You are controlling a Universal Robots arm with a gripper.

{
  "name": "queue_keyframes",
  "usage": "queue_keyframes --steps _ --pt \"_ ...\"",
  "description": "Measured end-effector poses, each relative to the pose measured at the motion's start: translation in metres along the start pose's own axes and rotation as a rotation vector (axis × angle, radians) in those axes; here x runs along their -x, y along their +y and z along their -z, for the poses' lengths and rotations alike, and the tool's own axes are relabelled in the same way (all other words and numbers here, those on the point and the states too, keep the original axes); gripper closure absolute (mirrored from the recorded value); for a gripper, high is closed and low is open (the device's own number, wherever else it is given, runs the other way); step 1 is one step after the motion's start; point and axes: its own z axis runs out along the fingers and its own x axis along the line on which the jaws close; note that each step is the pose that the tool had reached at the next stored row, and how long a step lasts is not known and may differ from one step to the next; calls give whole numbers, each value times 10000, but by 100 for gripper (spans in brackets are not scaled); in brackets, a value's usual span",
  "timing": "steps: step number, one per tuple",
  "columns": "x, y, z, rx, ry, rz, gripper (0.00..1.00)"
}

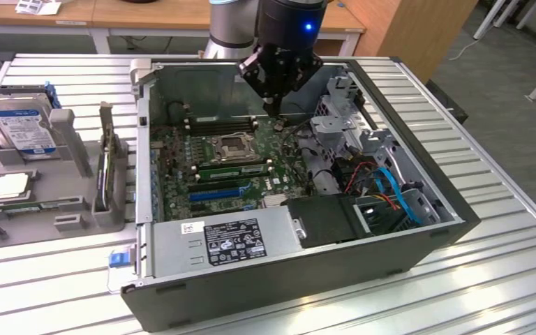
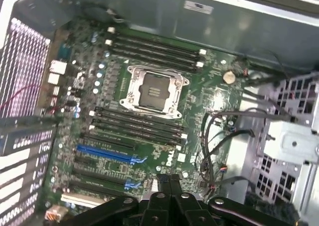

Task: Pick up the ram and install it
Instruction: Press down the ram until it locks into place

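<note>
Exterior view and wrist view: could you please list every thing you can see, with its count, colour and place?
Table: one, silver, slatted, under everything.
Computer case: one, black and grey, open, on the table.
Motherboard: one, green, inside the case.
Processor socket: one, silver, mid-board.
Blue slot: one long, on the board.
Green stick: one, possibly the ram, in a slot beside the socket.
Holder: one, grey, at the exterior view's left.
Hard drive: one, silver, upright in the holder.
Processor chip: one, silver, flat in the holder.
Pincer: one, black, over the motherboard.
</note>
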Motion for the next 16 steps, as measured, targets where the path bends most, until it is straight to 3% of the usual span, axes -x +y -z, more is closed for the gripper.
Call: queue_keyframes --steps 11,16 --pt "0 0 -4 -12 -32 -1975 89" --pt "-5 4 -5 -11 -36 -2168 89"
